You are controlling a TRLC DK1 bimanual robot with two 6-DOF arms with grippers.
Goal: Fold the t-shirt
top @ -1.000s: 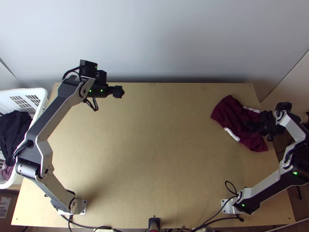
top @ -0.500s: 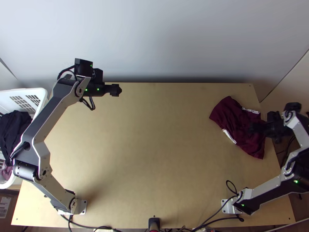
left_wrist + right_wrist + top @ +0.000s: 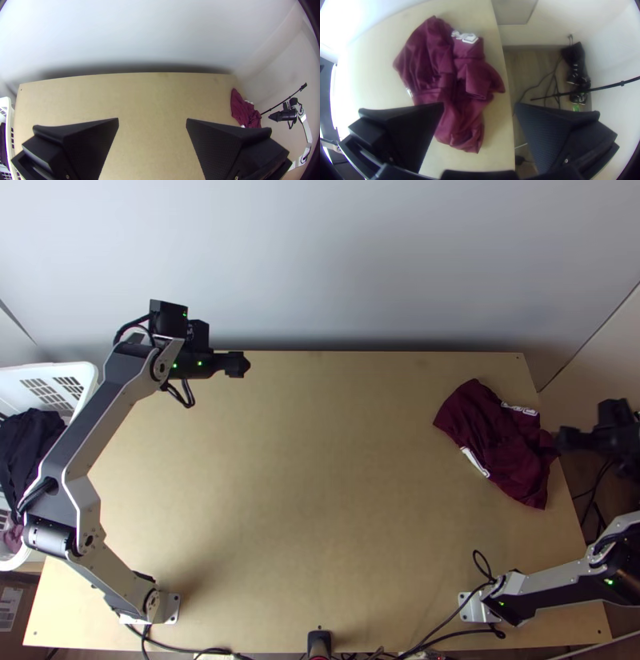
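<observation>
A maroon t-shirt (image 3: 504, 452) lies bunched near the right edge of a wooden table (image 3: 320, 500). The right gripper (image 3: 562, 438), near it, and left gripper (image 3: 247, 364), well apart from it, have fingers spread.

T-shirt (image 3: 496, 440), maroon, bunched on table (image 3: 320, 468), right side toward far corner.
Creased cloth in loose overlapping layers (no neat fold), lying flat-ish at a slant, one end toward the far edge, the other nearer the front. White marks (image 3: 520, 409) at the border facing the far right corner, more white on the opposite border. Small flap sticks out toward the table's right edge.
</observation>
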